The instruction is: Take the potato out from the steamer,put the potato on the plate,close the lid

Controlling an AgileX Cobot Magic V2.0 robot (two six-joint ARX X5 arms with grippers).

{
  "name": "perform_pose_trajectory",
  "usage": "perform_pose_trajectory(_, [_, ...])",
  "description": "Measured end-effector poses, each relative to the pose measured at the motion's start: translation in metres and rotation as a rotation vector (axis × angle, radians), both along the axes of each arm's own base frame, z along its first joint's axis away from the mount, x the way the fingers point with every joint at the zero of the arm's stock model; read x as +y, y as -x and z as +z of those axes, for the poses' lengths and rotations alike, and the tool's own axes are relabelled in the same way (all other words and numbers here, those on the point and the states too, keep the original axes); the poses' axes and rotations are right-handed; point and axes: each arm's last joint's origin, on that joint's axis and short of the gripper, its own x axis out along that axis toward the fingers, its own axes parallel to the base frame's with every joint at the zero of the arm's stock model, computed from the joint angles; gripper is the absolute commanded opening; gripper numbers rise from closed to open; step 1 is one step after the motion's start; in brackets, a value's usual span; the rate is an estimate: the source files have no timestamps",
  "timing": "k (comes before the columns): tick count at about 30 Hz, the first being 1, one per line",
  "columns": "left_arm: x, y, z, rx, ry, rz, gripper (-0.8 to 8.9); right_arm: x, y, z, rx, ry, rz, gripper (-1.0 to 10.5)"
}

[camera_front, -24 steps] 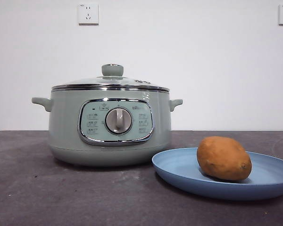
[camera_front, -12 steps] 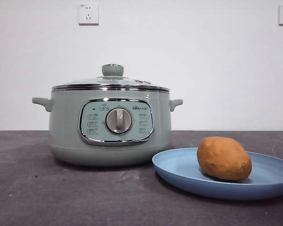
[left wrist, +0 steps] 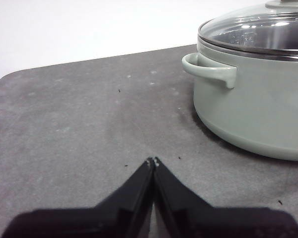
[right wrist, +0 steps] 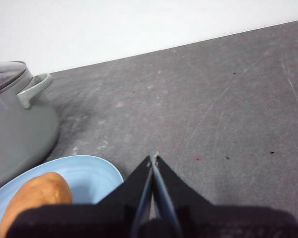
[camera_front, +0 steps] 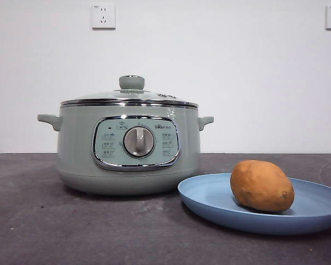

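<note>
The sage-green steamer [camera_front: 128, 148] stands on the dark table with its glass lid [camera_front: 130, 95] seated on top. To its right, the orange-brown potato [camera_front: 261, 185] lies on the light-blue plate [camera_front: 209, 197]. My left gripper [left wrist: 153, 161] is shut and empty, low over bare table beside the steamer [left wrist: 253, 104] and its lid [left wrist: 258, 30]. Beside the plate [right wrist: 87, 173] that holds the potato [right wrist: 36, 197], my right gripper [right wrist: 153, 158] is shut and empty. Neither arm shows in the front view.
A white wall with two sockets [camera_front: 103, 16] stands behind the table. Dark grey tabletop [camera_front: 55, 226] stretches in front of the steamer and to its left.
</note>
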Motion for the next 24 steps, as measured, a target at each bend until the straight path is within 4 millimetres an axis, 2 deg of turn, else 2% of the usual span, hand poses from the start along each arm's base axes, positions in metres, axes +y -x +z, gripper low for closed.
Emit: perform_pose_trajectory(24, [0.0000,0.0000,0.0000,0.000,0.000,0.000,-0.03,0.0000,0.0000,0.0001,0.003,-0.029,-0.004,0.0])
